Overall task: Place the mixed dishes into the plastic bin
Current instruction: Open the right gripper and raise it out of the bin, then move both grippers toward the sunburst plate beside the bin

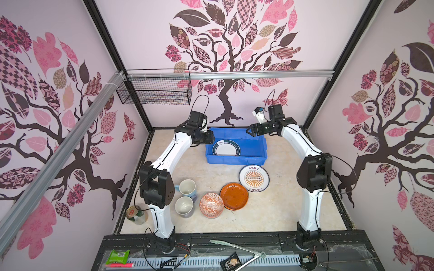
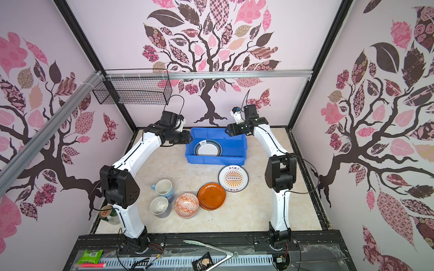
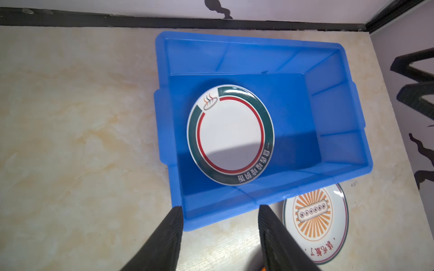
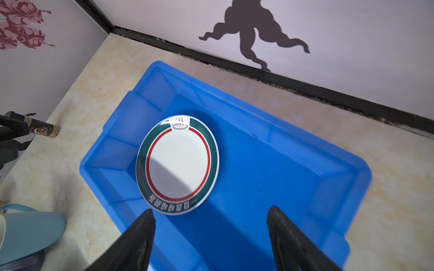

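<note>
The blue plastic bin (image 1: 234, 161) (image 2: 216, 160) stands at the back of the table. A white plate with a dark-green rim (image 1: 226, 149) (image 3: 231, 135) (image 4: 177, 164) lies flat inside it. My left gripper (image 1: 211, 139) (image 3: 220, 208) hovers open and empty at the bin's left end. My right gripper (image 1: 250, 131) (image 4: 211, 211) hangs open and empty over its right end. On the table in front lie a sunburst plate (image 1: 254, 178) (image 3: 314, 220), an orange plate (image 1: 234, 196), a patterned bowl (image 1: 211, 205) and two pale-blue mugs (image 1: 187, 187) (image 1: 184, 206).
A green can (image 1: 135, 213) stands by the left arm's base. A small spice jar (image 4: 43, 127) stands near the left wall. A black wire basket (image 1: 155, 92) hangs on the back rail. Tongs (image 1: 237, 248) and packets lie on the front ledge.
</note>
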`<state>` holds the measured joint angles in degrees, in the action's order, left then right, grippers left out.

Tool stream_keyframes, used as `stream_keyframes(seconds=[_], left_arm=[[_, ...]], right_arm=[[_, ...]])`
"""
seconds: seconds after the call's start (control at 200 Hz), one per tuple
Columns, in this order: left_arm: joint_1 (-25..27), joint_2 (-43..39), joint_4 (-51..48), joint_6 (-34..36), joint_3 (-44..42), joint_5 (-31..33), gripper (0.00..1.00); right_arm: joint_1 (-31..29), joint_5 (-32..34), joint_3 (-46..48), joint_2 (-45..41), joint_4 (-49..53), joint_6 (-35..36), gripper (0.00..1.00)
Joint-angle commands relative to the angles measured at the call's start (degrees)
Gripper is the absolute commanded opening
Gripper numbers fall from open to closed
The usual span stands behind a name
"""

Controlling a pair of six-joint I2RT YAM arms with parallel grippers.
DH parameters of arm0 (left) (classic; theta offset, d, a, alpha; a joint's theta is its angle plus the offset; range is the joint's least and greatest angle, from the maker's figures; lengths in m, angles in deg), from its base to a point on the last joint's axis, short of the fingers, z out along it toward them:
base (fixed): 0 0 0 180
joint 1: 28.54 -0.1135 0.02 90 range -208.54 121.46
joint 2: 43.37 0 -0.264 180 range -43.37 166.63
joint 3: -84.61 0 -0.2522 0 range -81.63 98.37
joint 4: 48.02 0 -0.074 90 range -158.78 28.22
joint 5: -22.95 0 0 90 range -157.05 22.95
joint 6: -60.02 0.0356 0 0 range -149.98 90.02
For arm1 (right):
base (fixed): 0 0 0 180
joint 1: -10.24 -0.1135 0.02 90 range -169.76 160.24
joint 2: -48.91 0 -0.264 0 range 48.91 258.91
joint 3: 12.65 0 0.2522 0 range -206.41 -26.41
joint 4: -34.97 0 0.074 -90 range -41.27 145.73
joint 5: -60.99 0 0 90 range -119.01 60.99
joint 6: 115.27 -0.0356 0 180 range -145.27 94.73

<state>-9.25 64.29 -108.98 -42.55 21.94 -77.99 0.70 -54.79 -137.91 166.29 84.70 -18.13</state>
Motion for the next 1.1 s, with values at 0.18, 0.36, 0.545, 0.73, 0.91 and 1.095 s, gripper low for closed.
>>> stream_keyframes(seconds=[0.18, 0.36, 0.545, 0.73, 0.91, 1.095], left_arm=[[12.3, 0.9, -3.6, 3.6, -3.5, 0.9, 0.54], [16.4, 2.0, -4.2, 4.8, -7.5, -0.1, 0.52], [18.4, 3.3, -2.8, 2.3, -10.8, -0.9, 0.51], [18.8, 6.8, -0.6, 0.5, -11.0, -1.8, 0.49], [18.9, 10.8, 0.7, -1.2, -9.8, -2.0, 0.45], [18.9, 13.5, 1.1, -1.4, -8.3, -2.5, 0.45]], right_arm=[[5.0, 2.0, 26.5, -18.9, 0.0, 3.5, 0.76], [5.6, 0.9, 41.3, -25.8, -2.8, 2.2, 0.73], [5.7, -2.1, 49.2, -26.7, -4.5, -0.1, 0.72], [6.1, 0.6, 50.9, -24.3, -4.0, 0.4, 0.71], [7.8, -0.1, 52.2, -20.7, -3.0, 1.2, 0.67], [8.3, -1.3, 52.2, -18.4, -2.2, 1.6, 0.67]])
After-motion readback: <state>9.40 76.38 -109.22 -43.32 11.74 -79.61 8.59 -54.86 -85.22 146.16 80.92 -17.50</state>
